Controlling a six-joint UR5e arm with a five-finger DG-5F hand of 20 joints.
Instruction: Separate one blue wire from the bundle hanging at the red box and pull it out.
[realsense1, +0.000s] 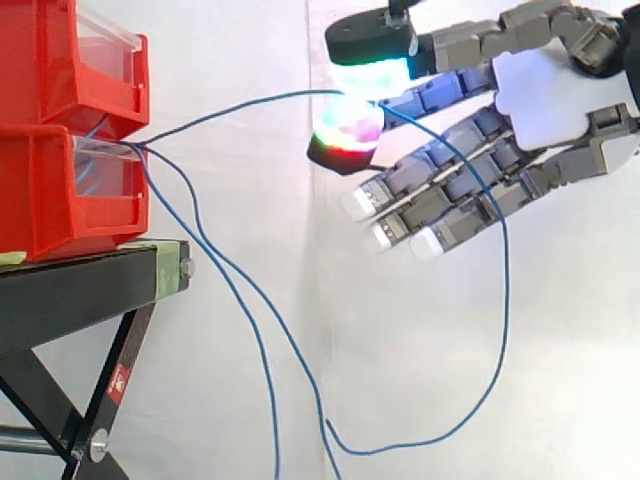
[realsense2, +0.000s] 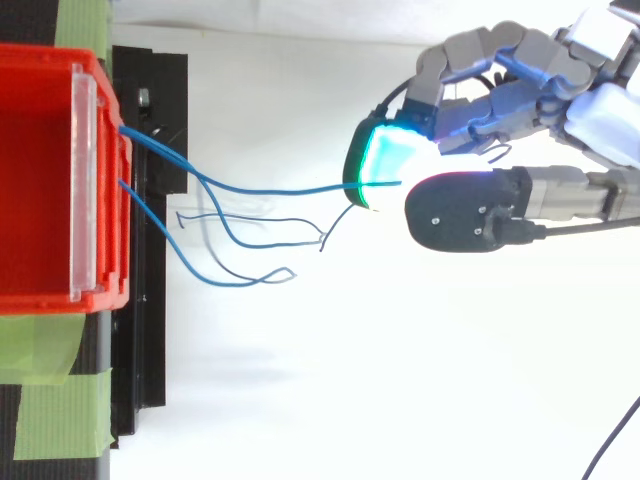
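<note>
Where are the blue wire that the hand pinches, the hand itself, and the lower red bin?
blue wire (realsense2: 290, 190): top view, on its straight middle stretch.
hand (realsense1: 545, 100): side view, on its white palm.
lower red bin (realsense1: 45, 200): side view, on its side wall.

Plain white curtain (realsense1: 250, 50) behind, brightly lit, black stand (realsense1: 70, 295) at left — green tape (realsense2: 50, 400) strips on it

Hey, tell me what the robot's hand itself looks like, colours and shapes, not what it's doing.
The hand has a white palm shell and grey, blocky, segmented fingers. Its thick fingertip pads glow: one cyan-green with a black back, one mottled pink and green, the rest white.
</note>
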